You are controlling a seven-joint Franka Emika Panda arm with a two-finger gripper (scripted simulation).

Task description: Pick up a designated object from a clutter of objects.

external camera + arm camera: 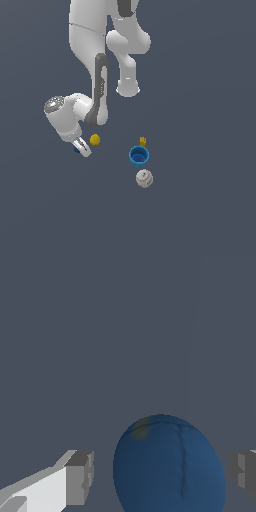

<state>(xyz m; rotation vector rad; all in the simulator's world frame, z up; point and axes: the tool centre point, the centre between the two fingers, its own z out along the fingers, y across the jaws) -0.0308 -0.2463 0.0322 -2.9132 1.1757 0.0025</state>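
Note:
The designated object, a dark navy-blue ball [167, 466], fills the lower part of the wrist view. It sits between my two grey fingertips with a small gap on each side. My gripper [161, 476] is open around it. In the exterior view the gripper [81, 148] is low at the exterior view's left. It hides most of the ball [76, 149], of which only a blue sliver shows by the fingers. The rest of the clutter of objects lies toward the exterior view's right.
A yellow ball [95, 139] lies just beside the gripper toward the exterior view's right. Farther that way stand a blue cup [139, 156], a tiny yellow crown-like piece [143, 141] behind it, and a white red-stitched baseball [144, 178] in front of it.

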